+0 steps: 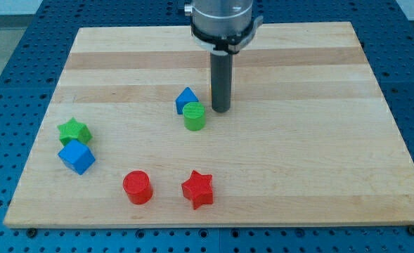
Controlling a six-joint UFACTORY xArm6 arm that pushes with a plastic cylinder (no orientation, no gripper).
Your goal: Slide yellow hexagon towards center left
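Note:
No whole yellow block shows. A thin yellow sliver (210, 91) peeks out at the left edge of my rod; I cannot tell if it is the hexagon or the heart. My tip (221, 110) rests on the board at the middle, just right of the green cylinder (195, 116) and the blue triangular block (186, 99). The arm's body (222, 21) covers the top middle of the board, where the yellow hexagon stood.
A green star (74, 131) and a blue cube (76, 157) sit together near the left edge. A red cylinder (137, 187) and a red star (197, 189) lie near the bottom. The wooden board (319, 140) lies on a blue perforated table.

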